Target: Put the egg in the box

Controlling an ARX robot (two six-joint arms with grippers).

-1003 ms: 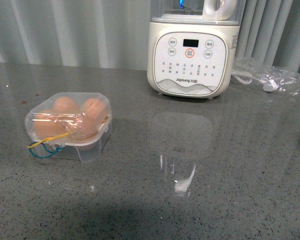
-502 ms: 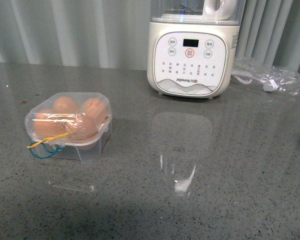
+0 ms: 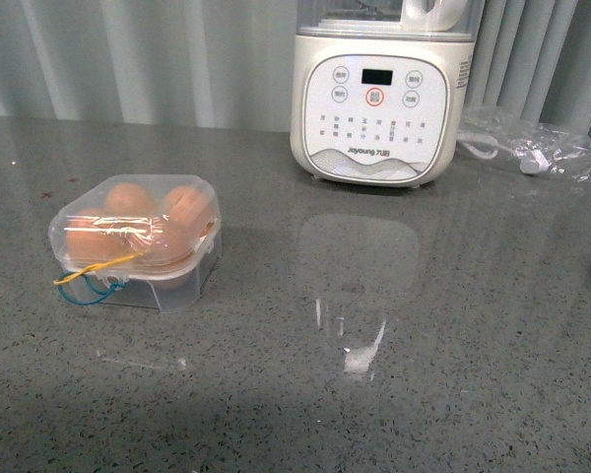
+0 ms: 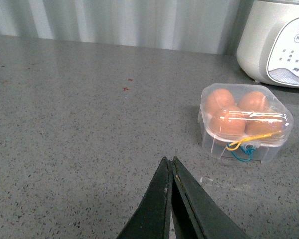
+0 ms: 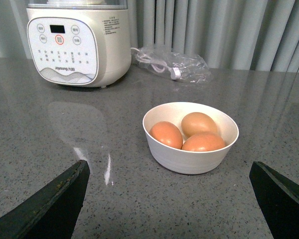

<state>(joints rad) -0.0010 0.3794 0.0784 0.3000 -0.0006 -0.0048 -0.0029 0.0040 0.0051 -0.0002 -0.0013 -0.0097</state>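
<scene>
The clear plastic box (image 3: 138,246) stands at the left of the grey counter, lid down, with several brown eggs (image 3: 128,200) inside and yellow and blue bands (image 3: 94,271) at its front. It also shows in the left wrist view (image 4: 244,122), apart from my left gripper (image 4: 168,160), which is shut and empty over bare counter. Three brown eggs (image 5: 166,134) lie in a white bowl (image 5: 189,162). My right gripper (image 5: 169,166) is open and empty, just short of the bowl. Neither gripper shows in the front view.
A big white appliance (image 3: 379,94) stands at the back of the counter; it also shows in the right wrist view (image 5: 77,42). A clear plastic bag with a cable (image 3: 527,146) lies to its right. Curtains hang behind the counter.
The front view has shifted slightly, so the appliance and the box sit a little differently in the picture. Nothing on the counter has visibly moved.
</scene>
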